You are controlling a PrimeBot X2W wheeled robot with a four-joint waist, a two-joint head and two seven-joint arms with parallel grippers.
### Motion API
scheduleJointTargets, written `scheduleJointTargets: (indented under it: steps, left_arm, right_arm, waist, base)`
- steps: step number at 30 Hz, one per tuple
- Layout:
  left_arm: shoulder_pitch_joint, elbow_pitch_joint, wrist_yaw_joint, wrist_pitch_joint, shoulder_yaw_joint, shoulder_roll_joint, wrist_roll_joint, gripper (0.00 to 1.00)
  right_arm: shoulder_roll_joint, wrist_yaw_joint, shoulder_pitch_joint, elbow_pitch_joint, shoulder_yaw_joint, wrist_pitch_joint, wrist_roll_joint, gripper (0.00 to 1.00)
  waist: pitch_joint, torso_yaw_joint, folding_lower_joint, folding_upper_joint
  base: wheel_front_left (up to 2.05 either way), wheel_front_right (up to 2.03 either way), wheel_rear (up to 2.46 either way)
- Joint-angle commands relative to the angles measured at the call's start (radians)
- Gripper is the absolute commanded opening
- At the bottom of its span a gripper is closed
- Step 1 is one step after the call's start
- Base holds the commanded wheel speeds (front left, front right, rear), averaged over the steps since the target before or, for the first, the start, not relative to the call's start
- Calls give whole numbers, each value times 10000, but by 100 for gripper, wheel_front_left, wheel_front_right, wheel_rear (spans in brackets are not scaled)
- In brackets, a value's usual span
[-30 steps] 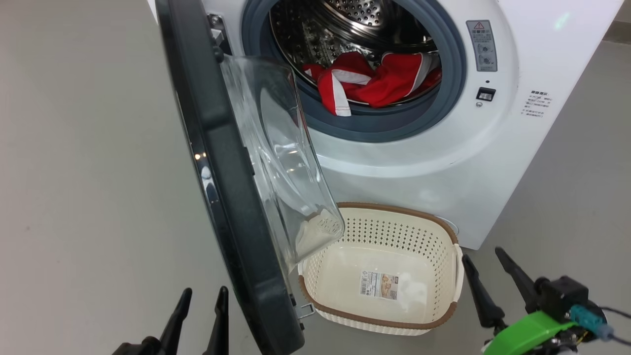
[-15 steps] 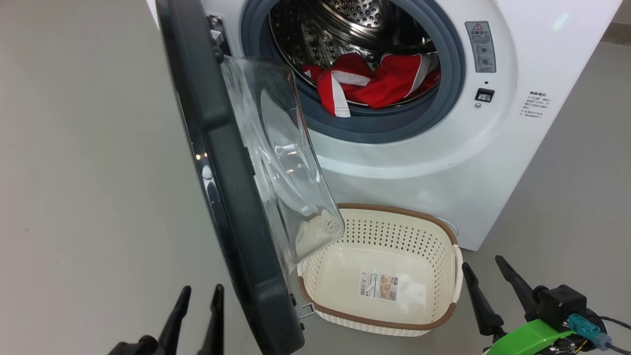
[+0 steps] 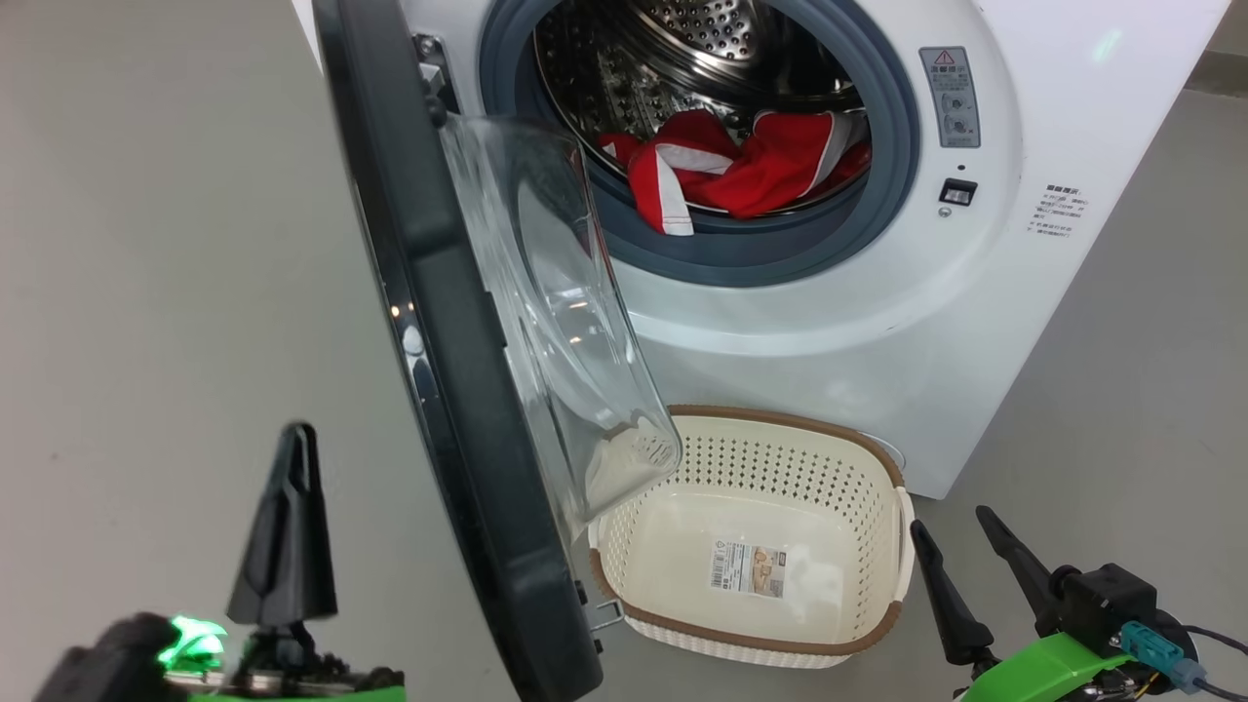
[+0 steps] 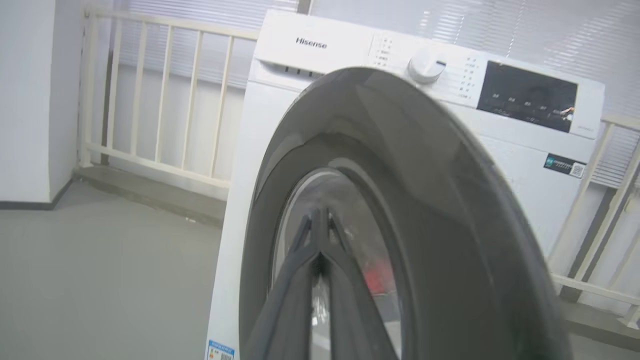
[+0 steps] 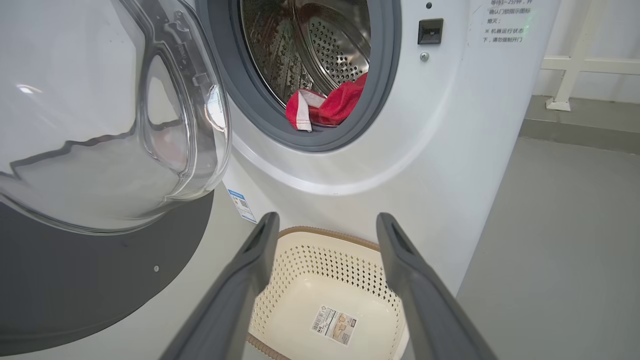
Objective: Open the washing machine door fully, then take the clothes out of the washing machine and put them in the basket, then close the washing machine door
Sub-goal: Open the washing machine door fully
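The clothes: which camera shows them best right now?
Head view: the clothes lie unobstructed at the front of the drum, white stripes clear. The right wrist view shows a smaller part over the gasket; the left wrist view shows a red blur through the washing machine door.

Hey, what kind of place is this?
Likely a laundry corner, perhaps a balcony: a white front-loading washing machine, a perforated basket on the grey floor before it, and a white railing behind.

The door [image 3: 429, 322] stands just right of my left gripper [image 3: 295, 439], between it and the basket [image 3: 780, 458]. The basket sits just ahead of my right gripper [image 3: 951, 524], before the washer [image 3: 829, 331]. The clothes [image 3: 760, 175] lie in the drum, above and beyond it.
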Motion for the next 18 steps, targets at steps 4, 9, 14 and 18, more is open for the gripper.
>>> scheduleJointTargets:
  steps: [4,9,14,18]
  left_arm:
    - [-370,-1585,-4,-103,-117,68,322,0]
    - [9,-1887,-463,-103,-1282,68,604,0]
    - [426,-1574,-749,-103,-2183,68,715,0]
    - [704,-883,-987,-103,-2783,68,683,0]
  right_arm:
    - [-113,63,-152,-283,190,-105,-147,100]
    - [-93,63,-176,-308,223,-105,-138,100]
    - [-57,63,-214,-351,268,-105,-86,100]
    - [-71,63,-275,-391,298,-105,-59,100]
  waist:
    - [-1,-4,0,0]
    - [-6,-15,0,0]
    - [-4,-36,0,0]
    - [31,-18,0,0]
  base:
    - [0,0,0]
    - [0,0,0]
    - [0,0,0]
    - [0,0,0]
